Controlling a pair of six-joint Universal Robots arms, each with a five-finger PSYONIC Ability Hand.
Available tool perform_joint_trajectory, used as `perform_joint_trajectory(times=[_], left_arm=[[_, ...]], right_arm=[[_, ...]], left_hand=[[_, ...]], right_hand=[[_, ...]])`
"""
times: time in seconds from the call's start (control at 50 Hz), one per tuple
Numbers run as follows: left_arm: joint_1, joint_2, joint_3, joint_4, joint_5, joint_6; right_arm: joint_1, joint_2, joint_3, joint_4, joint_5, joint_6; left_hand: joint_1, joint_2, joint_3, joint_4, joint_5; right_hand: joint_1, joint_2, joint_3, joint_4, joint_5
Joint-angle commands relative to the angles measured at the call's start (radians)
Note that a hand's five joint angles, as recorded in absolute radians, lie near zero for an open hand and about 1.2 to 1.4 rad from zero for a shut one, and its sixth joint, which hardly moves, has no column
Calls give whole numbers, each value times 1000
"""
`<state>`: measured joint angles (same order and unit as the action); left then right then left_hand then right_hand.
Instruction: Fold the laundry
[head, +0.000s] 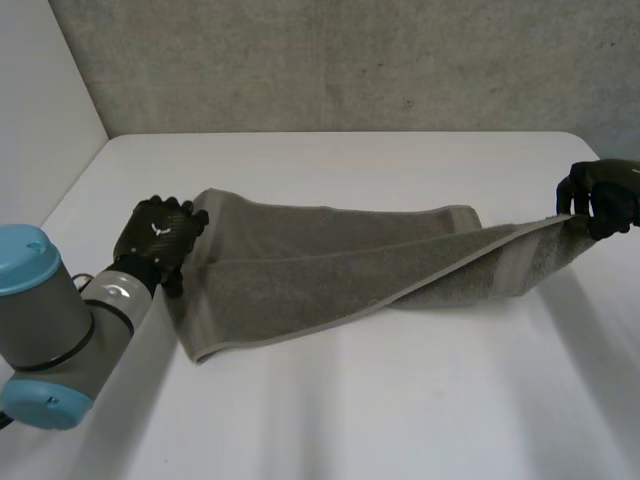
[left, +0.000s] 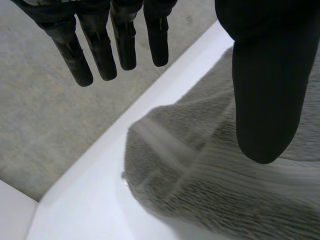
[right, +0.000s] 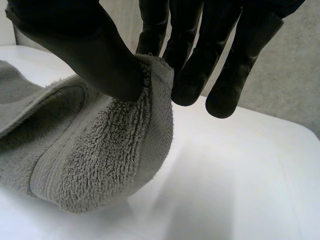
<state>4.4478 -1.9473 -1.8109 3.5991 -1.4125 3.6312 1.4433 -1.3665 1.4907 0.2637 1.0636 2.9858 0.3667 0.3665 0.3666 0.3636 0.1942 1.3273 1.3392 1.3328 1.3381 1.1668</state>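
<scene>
Left arm (head: 60, 320): grey with light-blue caps; it comes in at the left end of the towel (head: 330, 265), from the towel's near side
Left hand (head: 160, 232): at the towel's left end, by its far corner; in its own wrist view the fingers (left: 100, 50) are straight and side by side; the thumb (left: 262, 100) is straight and well apart from them; nothing is pinched; the towel lies beneath the thumb; whether the palm touches the cloth I cannot tell
Towel: grey terry with a woven band near each short end; it lies lengthwise between the two hands, doubled over along its length, one long layer lapped over the other; its left end is flat on the table; its right end narrows and rises off the table
Table (head: 400, 400): white; bare surface on the towel's near side and beyond its far side
Right hand (head: 603, 198): at the towel's right end, above the table; its thumb (right: 95, 55) presses the towel's corner against the fingers (right: 192, 60), so the cloth is pinched between them and hangs from the pinch
Wall (head: 350, 60): grey concrete, beyond the towel's far side
</scene>
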Motion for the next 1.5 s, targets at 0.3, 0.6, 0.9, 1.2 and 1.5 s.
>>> perform_joint_trajectory(times=[0.3, 0.6, 0.9, 1.2, 1.5], left_arm=[[-54, 222, -177, -137, 41, -327], [-76, 57, -154, -117, 40, -155], [-76, -13, -93, -77, 37, -146], [-99, 13, -96, -111, 35, -155], [-99, -36, -54, -120, 32, -147]], right_arm=[[12, 35, 34, -34, 6, -25], [14, 43, 51, -34, 9, -67], [16, 49, 59, -37, 7, -68], [16, 72, 57, -40, 7, -70], [17, 76, 59, -38, 12, -90]], left_hand=[[55, 55, 55, 58, 53], [73, 73, 73, 76, 71], [211, 211, 211, 214, 209], [226, 226, 226, 229, 223], [243, 243, 243, 246, 241]], right_hand=[[69, 57, 63, 58, 55], [69, 57, 63, 58, 55], [69, 57, 63, 58, 55], [69, 57, 63, 58, 55], [69, 57, 63, 58, 55]])
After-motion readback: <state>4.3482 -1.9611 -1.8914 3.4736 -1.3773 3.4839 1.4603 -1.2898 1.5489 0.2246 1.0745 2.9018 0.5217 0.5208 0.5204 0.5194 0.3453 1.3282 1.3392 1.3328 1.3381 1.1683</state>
